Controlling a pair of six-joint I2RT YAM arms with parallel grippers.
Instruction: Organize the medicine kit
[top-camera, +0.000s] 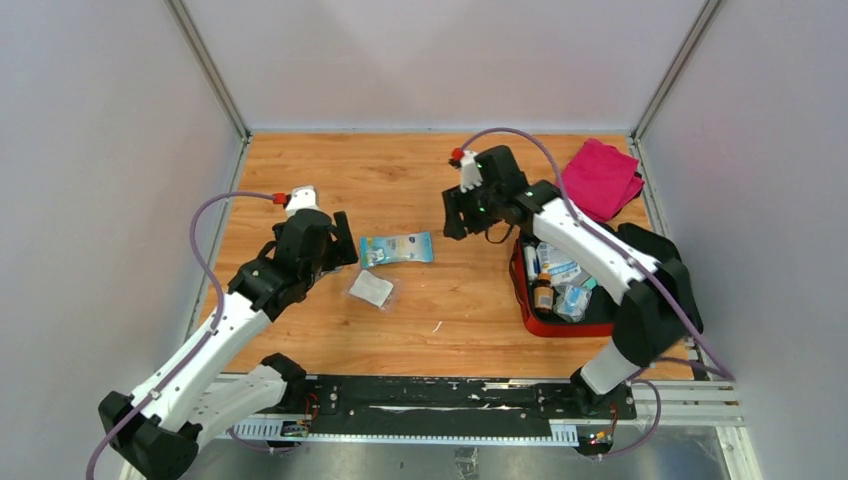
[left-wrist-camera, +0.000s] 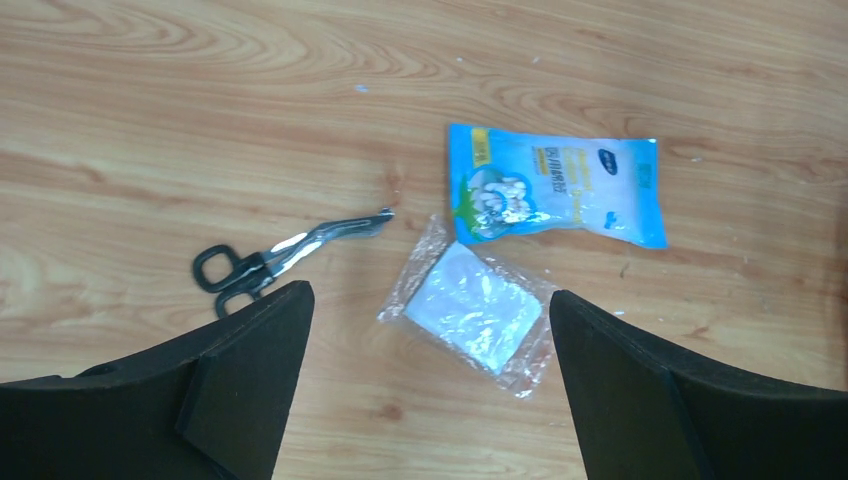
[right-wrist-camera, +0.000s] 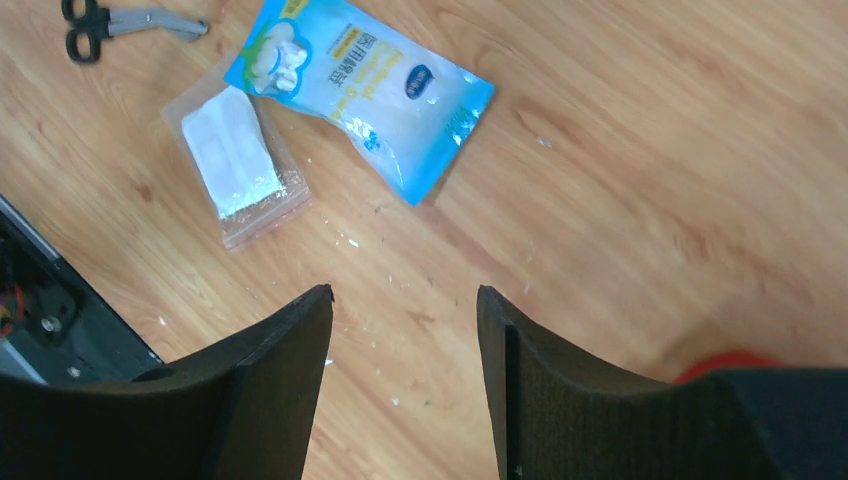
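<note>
Both arms hang over the worktop (top-camera: 420, 170); the medicine kit (top-camera: 545, 326) lies open at its right side, under my right arm. My left tool (left-wrist-camera: 430, 300) gapes wide and my right tool (right-wrist-camera: 405, 295) is part open, both empty. A blue pouch (left-wrist-camera: 555, 185), a clear packet (left-wrist-camera: 470, 310), then scissors (left-wrist-camera: 275, 255) lie left of centre.

The right arm (top-camera: 590, 245) covers part of the medicine kit (top-camera: 547, 328); the left tool hides most of the scissors (right-wrist-camera: 150, 20).
</note>
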